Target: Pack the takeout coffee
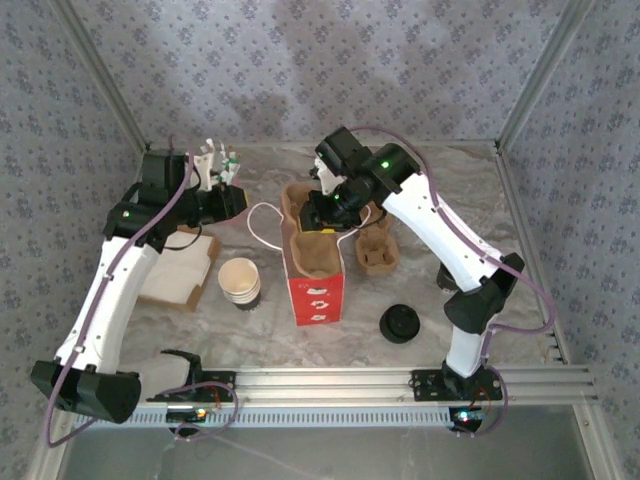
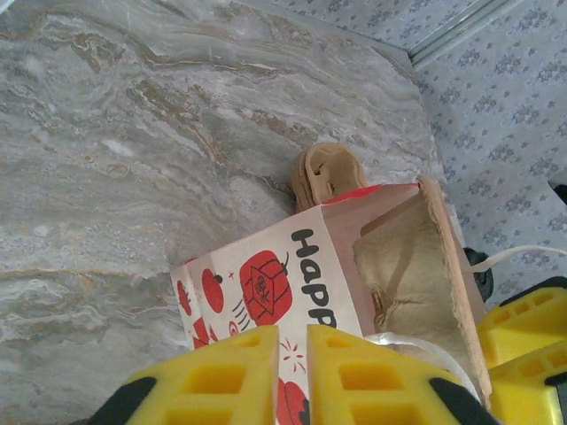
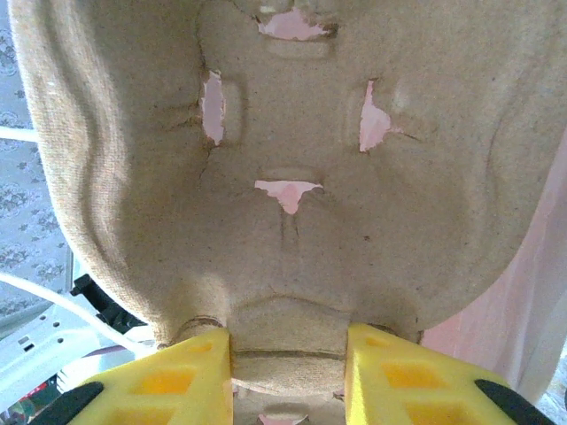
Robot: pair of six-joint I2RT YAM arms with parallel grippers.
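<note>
since its black lid (image 1: 400, 323) is off, the stack of white paper cups (image 1: 240, 282) stands with its open mouth up, and its long side runs straight up and down. it sits on the marble table (image 1: 300, 345) just left of the red-and-white paper bag (image 1: 316, 290), not in it. the lid lies flat on the table to the right of the bag, well apart from the cups.

there is one stack of cups, one lid and one bag. there are two brown carriers. the pulp cup carrier (image 3: 292, 177) sits in the open top of the bag. the second carrier (image 1: 377, 250) rests on the table just right of the bag.

the right gripper (image 3: 288, 354) has its fingers on either side of the middle bridge of the pulp cup carrier. the left gripper (image 2: 292, 336) hangs near the bag's back left. its yellow fingers (image 2: 221, 376) are close together with a thin gap, and i cannot tell if they pinch anything.

one pink cup (image 1: 215, 172) of sachets stands at the back left.
</note>
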